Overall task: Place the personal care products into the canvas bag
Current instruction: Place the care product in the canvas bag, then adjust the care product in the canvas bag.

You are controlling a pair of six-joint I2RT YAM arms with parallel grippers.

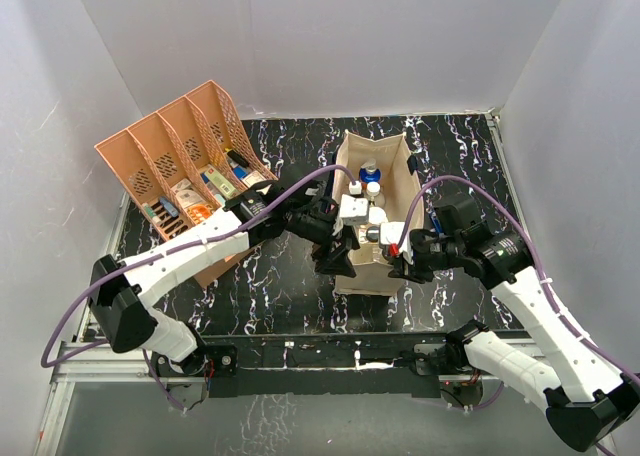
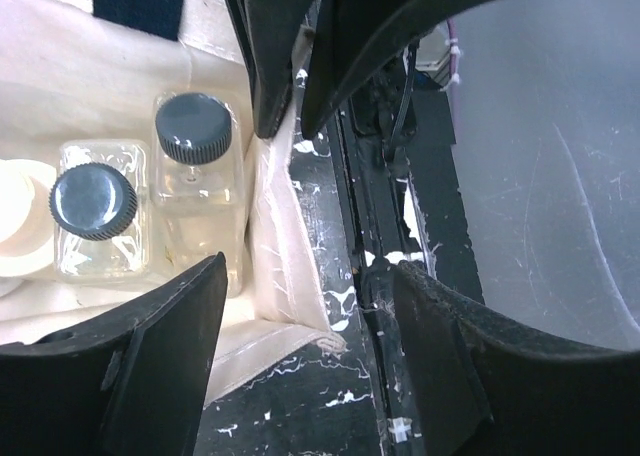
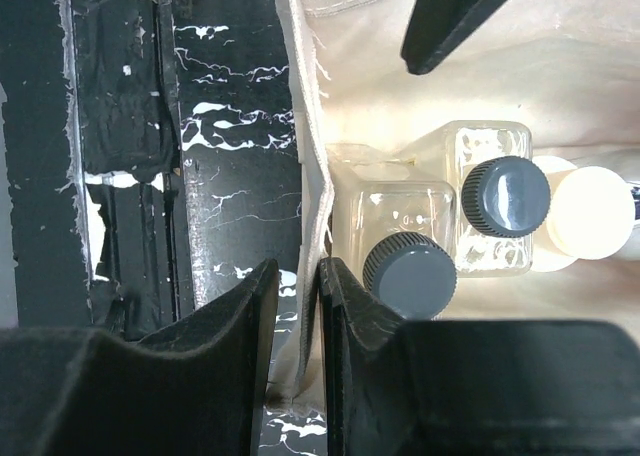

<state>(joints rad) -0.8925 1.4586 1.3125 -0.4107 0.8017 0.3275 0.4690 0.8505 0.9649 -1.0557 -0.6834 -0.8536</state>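
The cream canvas bag stands upright mid-table with several personal care products inside. Two clear bottles with dark caps stand by its near wall, next to a cream-capped one. A blue-capped bottle sits farther back. My right gripper is part open around the bag's near wall, one finger inside and one outside. My left gripper hangs open over the bag's near corner with nothing between its fingers. In the top view both grippers meet at the bag's near rim, left and right.
An orange perforated compartment tray holding small packets and boxes stands at the back left. The table's near edge and its black rail lie some way in front of the bag. White walls enclose the table.
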